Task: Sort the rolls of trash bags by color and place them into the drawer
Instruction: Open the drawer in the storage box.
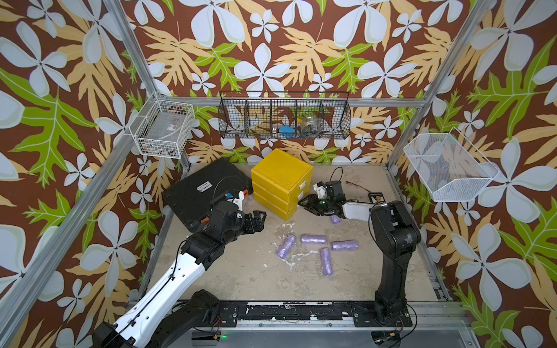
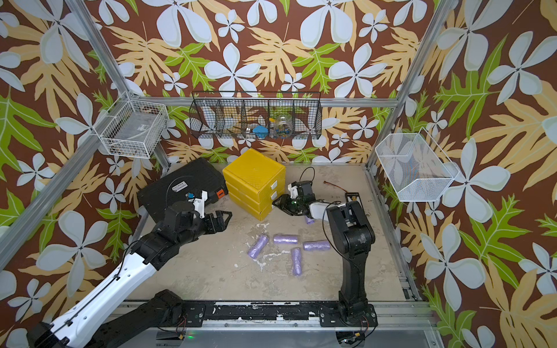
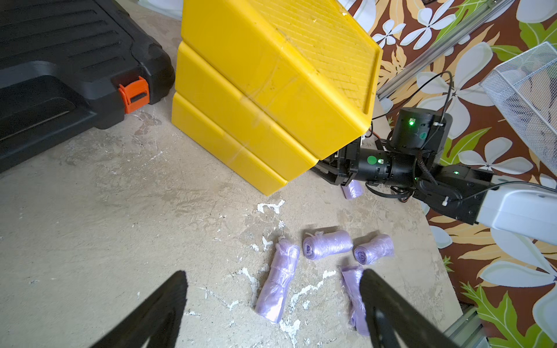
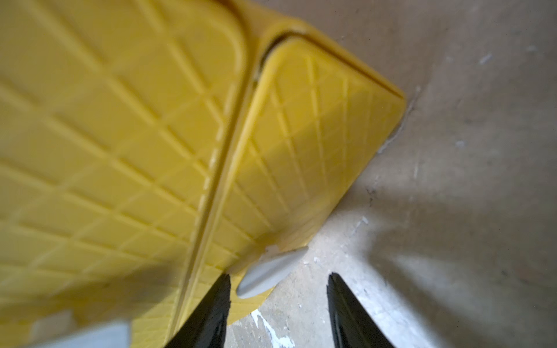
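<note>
Scuffed tabletop [image 1: 241, 271]: lilac rolls [image 1: 313, 239] loose at 5 o'clock of yellow drawer unit [image 1: 280, 171]. L arm [image 1: 180, 271] stretched high, L gripper [image 3: 273, 272] spread, empty. R arm [image 1: 391, 235] elbow-up, R gripper [image 4: 278, 274] unclenched astride bottom handle [image 4: 262, 280].

One lilac roll [image 1: 334, 219] lay largely hidden beneath the right arm [image 1: 355, 211]. The drawer unit [image 4: 120, 135] appeared blurred in the right wrist view, with its contents concealed. Items in the black wire basket [image 1: 344, 119] were too small to identify.
</note>
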{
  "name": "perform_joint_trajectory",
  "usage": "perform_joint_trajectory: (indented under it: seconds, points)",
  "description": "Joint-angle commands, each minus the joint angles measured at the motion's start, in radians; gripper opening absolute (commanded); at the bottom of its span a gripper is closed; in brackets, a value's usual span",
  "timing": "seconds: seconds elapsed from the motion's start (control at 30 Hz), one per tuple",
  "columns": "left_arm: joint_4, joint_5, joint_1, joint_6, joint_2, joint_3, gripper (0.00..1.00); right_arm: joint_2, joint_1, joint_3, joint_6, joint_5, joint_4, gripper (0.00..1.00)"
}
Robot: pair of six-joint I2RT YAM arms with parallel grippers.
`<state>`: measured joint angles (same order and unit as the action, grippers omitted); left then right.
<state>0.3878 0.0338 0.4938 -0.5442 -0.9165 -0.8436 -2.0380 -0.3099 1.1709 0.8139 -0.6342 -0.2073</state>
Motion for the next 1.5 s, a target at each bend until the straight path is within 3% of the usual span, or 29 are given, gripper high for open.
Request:
perform_joint_trajectory:
  seconds: [0.0,0.57,1.13,1.47]
  points:
    - [0.001,0.001,0.000,0.005,0.005,-0.003,0.91,-0.011,-0.002,0.002,0.015,0.035,0.008,0.52]
    - [-0.017,0.006,0.000,0.003,-0.007,-0.015,0.91,0.125,0.030,-0.183,0.005,0.116,0.000,0.39]
    - [-0.066,0.026,0.000,-0.001,-0.060,-0.017,0.90,0.340,0.157,-0.415,-0.112,0.070,0.029,0.39]
    - [-0.084,0.035,0.000,-0.002,-0.083,-0.011,0.89,0.403,0.172,-0.363,-0.226,0.048,0.116,0.44]
